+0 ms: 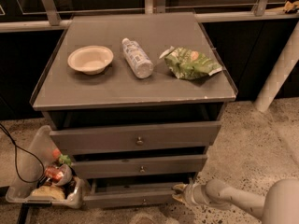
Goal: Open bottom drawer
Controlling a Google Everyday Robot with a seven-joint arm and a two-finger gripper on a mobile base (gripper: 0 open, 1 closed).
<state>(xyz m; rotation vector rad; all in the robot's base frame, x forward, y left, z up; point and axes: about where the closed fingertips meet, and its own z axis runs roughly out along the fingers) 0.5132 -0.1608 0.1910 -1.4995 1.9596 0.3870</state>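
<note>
**Drawer partly out, gripper at its right end**

Bottom drawer (126,199): lowest of three in the grey cabinet (117,85), just above the speckled floor (243,143). Its long axis runs left to right across the view, and the front faces the camera. The front is a slim, flat, matte grey panel with a small round metal knob (144,201) near its middle. It stands partly out, so a strip of shallow grey tray shows behind it.

Gripper (180,193): low, at the right end of the drawer front. It touches the front. Whether it is open or closed, I cannot tell. The arm (233,200) is pale, smooth and rounded, and enters from the lower right corner.

Cabinet top, a flat grey slab, from left to right:
- a pale round bowl (90,59)
- a clear plastic bottle (137,57) lying on its side
- a crinkled green bag (189,63)

A clear plastic bin (32,157) sits on the floor, against the cabinet's left side.
</note>
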